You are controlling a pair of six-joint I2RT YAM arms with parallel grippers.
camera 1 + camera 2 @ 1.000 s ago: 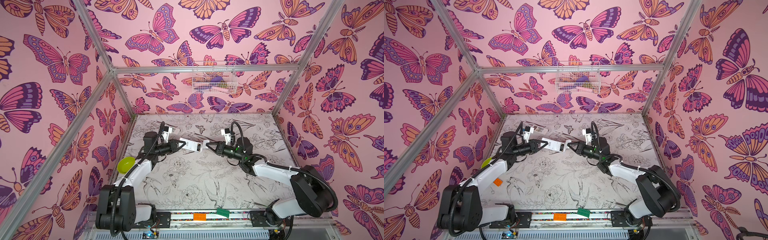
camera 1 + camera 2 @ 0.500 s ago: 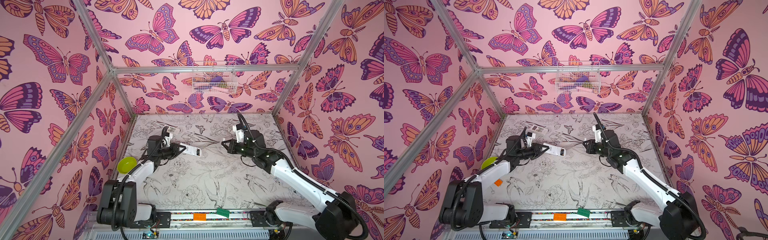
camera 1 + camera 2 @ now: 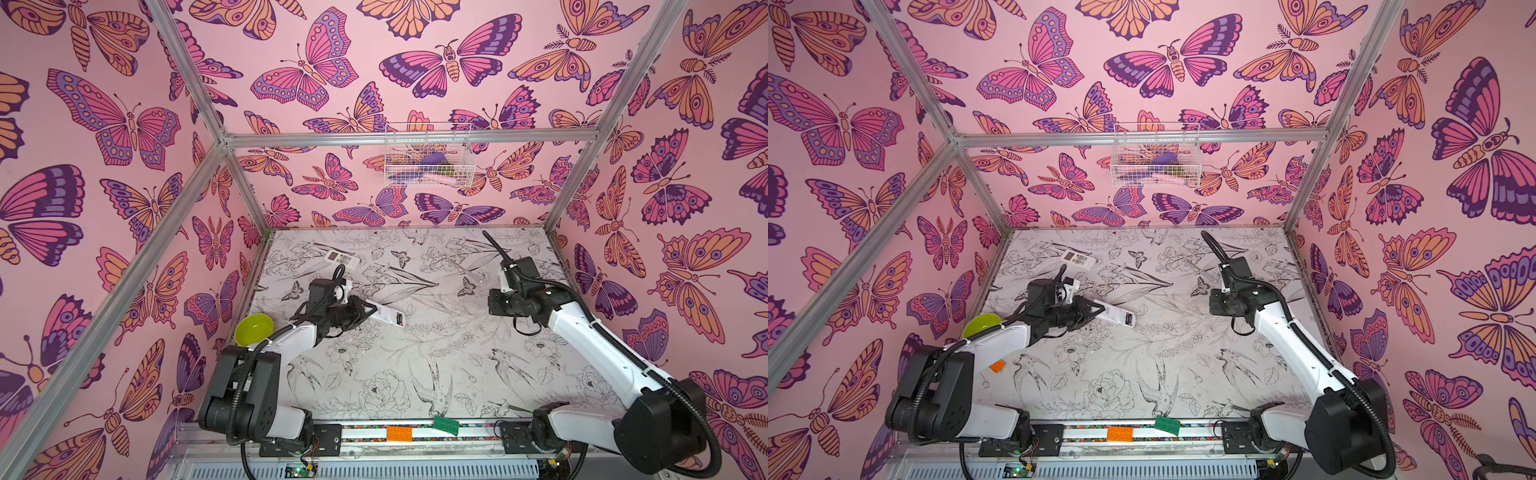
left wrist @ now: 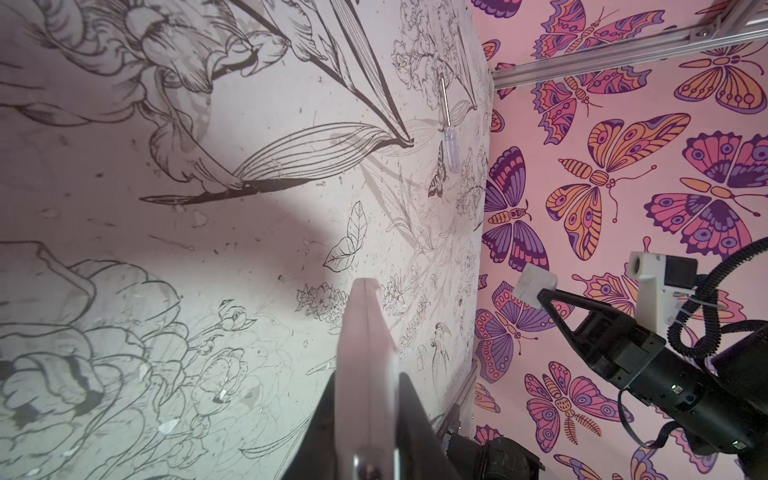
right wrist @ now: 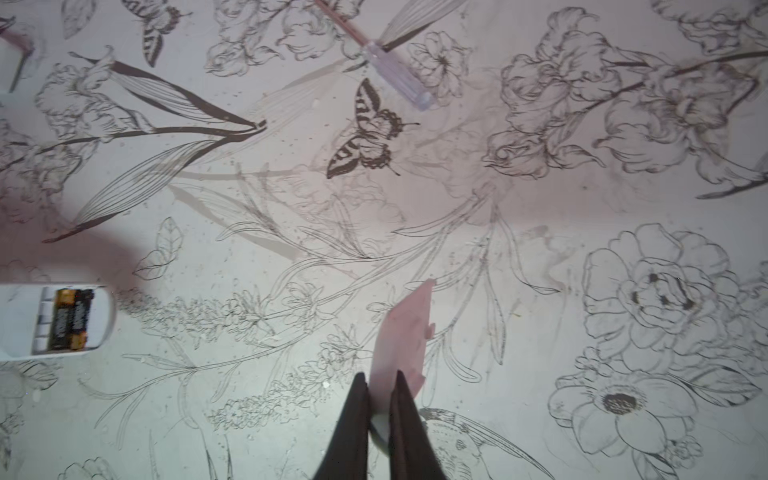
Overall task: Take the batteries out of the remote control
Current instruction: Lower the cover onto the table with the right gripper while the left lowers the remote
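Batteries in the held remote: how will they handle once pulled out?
Likely rigid and apt to roll once free: the batteries are small smooth cylinders. Probably awkward to grip, since they lie side by side, recessed in the held remote.

Nothing can be read: the print on the batteries point(image 5: 68, 318) is blurred, the label on the second remote point(image 3: 341, 259) too small

White remote control point(image 3: 388, 316) gripped at one end by left end effector point(image 3: 368, 311), held clear of surface point(image 3: 415, 365), free end tilted down, back side up. Battery compartment point(image 5: 43, 320) open at free end. Two batteries point(image 5: 68, 319), black with gold ends, seated inside side by side. Thin white cover point(image 5: 401, 332) pinched separately in right end effector point(image 5: 380, 374).
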